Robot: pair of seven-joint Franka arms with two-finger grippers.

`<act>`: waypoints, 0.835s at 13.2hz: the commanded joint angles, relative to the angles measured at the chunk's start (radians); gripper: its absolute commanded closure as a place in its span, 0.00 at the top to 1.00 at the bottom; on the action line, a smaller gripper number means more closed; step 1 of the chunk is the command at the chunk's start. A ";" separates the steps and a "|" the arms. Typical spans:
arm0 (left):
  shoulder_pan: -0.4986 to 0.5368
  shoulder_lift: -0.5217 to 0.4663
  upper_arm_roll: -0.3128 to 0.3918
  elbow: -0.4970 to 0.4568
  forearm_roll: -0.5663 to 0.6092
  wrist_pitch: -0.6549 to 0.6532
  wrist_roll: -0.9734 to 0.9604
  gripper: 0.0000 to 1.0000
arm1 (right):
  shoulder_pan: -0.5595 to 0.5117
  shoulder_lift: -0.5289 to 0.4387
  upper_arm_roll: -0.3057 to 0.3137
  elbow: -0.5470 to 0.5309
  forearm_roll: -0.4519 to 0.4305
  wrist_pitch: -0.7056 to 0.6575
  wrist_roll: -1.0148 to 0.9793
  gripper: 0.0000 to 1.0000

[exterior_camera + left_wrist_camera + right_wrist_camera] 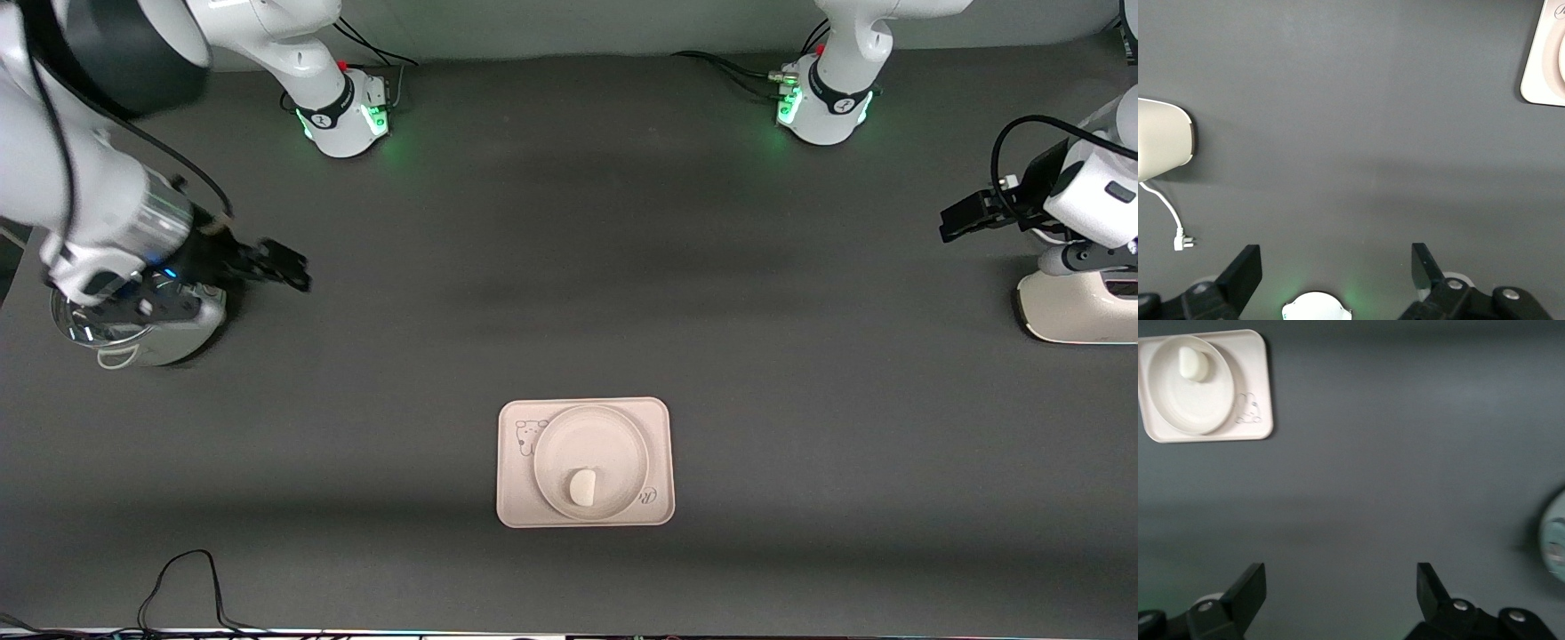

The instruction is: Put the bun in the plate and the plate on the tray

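Note:
The bun (582, 487) lies in the round plate (613, 436), toward the plate's edge nearer the front camera. The plate sits on the rectangular tray (516, 498), in the middle of the table's front part. The right wrist view shows the bun (1193, 363), plate (1198, 403) and tray (1255, 360) far off. Only a tray corner (1545, 60) shows in the left wrist view. My right gripper (284, 262) is open and empty at the right arm's end of the table; it also shows in its wrist view (1340, 587). My left gripper (965, 218) is open and empty at the left arm's end; it also shows in its wrist view (1336, 267).
A white pot (191, 333) stands under my right wrist at the right arm's end. A white appliance (1076, 307) with a cord and plug (1183, 241) stands at the left arm's end. A black cable (187, 578) lies by the front edge.

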 commanded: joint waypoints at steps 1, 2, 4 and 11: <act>-0.003 -0.026 0.003 -0.021 -0.001 0.007 0.000 1.00 | -0.026 -0.044 -0.056 -0.039 -0.054 -0.023 -0.131 1.00; -0.003 -0.026 0.003 -0.013 -0.001 0.007 -0.004 1.00 | -0.026 -0.048 -0.082 -0.039 -0.071 -0.036 -0.160 1.00; -0.005 -0.025 0.001 -0.005 -0.005 0.009 -0.017 1.00 | -0.024 -0.050 -0.135 -0.041 -0.074 -0.042 -0.205 1.00; 0.004 -0.019 0.005 0.004 -0.009 0.018 -0.003 1.00 | -0.026 -0.056 -0.168 -0.039 -0.100 -0.043 -0.216 1.00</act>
